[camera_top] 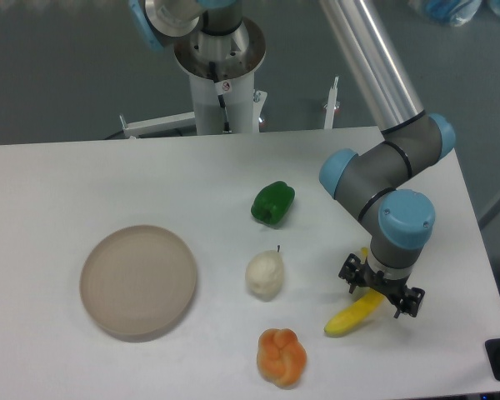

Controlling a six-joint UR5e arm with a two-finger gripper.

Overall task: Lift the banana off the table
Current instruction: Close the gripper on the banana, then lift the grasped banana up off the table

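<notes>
The yellow banana [348,317] lies on the white table [108,183] at the front right, its lower tip pointing toward the front edge. My gripper [382,289] hangs straight down over the banana's upper half and hides it. The black fingers [349,272] stand open, one on each side of the banana, with a gap to the fruit. The banana still rests on the table.
A whitish pear [264,274] sits left of the banana, an orange lobed fruit [282,357] near the front edge, and a green pepper [272,202] farther back. A round beige plate [138,281] lies at the left. The table's right edge is close to the arm.
</notes>
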